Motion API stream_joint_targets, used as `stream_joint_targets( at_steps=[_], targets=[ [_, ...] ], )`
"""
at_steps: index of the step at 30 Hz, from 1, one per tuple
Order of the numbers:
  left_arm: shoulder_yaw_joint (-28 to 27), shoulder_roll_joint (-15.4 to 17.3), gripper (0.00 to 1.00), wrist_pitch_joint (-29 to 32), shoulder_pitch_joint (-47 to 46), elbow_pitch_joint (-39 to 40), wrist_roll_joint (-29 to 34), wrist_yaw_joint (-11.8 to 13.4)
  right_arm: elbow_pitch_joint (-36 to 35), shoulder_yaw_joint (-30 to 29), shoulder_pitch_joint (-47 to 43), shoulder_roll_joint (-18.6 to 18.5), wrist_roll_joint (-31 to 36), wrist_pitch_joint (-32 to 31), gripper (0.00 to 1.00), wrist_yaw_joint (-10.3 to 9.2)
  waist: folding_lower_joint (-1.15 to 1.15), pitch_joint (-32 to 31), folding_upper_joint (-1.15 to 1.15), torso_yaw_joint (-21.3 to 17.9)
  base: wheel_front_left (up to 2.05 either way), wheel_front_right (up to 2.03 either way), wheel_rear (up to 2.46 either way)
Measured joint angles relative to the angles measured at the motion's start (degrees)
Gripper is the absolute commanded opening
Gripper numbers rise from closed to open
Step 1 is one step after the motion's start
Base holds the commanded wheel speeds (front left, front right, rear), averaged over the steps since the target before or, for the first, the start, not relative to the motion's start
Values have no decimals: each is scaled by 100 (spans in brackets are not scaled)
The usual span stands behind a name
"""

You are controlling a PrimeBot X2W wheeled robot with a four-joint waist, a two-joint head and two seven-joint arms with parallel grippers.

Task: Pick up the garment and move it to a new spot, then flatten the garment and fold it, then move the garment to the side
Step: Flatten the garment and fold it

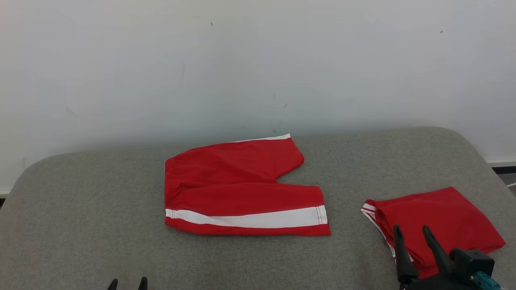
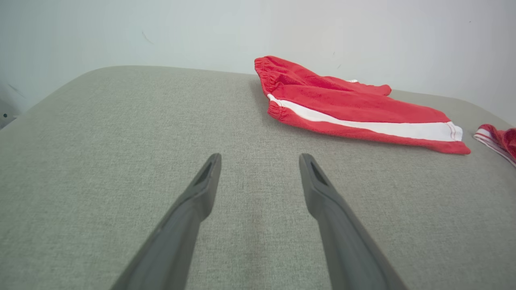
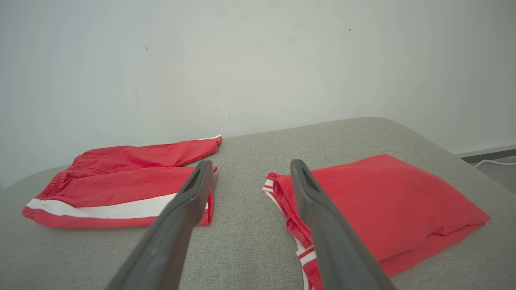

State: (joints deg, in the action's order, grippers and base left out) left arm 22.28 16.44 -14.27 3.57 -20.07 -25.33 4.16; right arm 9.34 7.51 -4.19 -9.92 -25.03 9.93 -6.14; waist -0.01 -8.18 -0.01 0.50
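1. The pale wall (image 1: 258, 60) stands behind the shorts and plays no part in the job.
2. The grey padded worktop (image 1: 80, 201) lies under the shorts, with bare cloth on every side of them.
3. The shorts (image 1: 242, 189), red with a white side stripe, lie about mid-worktop. The waistband is on the left and both legs point right, the far leg angled away from the near one. They lie open and mostly smooth, with a few creases by the waistband. I judge this garment placed and flattened but not yet folded.
4. The folded garment (image 1: 439, 217), also red with white trim, sits to the right of the shorts and nearer to me. A strip of bare worktop separates the two. It is a compact wad, so I take it as finished and set aside.
5. The right gripper (image 1: 411, 228) hangs right of the shorts, over the near left edge of the folded garment. Its jaws stand apart and hold nothing. I cannot tell whether they touch the cloth below.
6. The left gripper (image 1: 128, 281) sits well to the left of the shorts and nearer to me, above bare worktop. Its jaws stand apart and empty.
7. What I judge is left: both arms reach for the shorts, fold them, then slide them to the side.
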Motion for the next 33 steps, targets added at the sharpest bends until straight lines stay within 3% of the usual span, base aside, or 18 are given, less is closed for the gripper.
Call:
stream_joint_targets(
  at_steps=[21,26,33],
  targets=[
    [-102,42,100,260,347,1254,215,190,-424,-137,-7,120,-5,-189,100,-69,0,197,1,66,0,0,0],
    [-152,19,100,766,169,1311,167,242,-333,-34,103,99,54,-779,100,-93,0,335,1,78,0,0,0],
    [-177,-103,100,2072,-1107,978,-47,246,-180,321,970,-2,287,-1979,100,-94,1,630,1,130,0,0,0]
  ],
)
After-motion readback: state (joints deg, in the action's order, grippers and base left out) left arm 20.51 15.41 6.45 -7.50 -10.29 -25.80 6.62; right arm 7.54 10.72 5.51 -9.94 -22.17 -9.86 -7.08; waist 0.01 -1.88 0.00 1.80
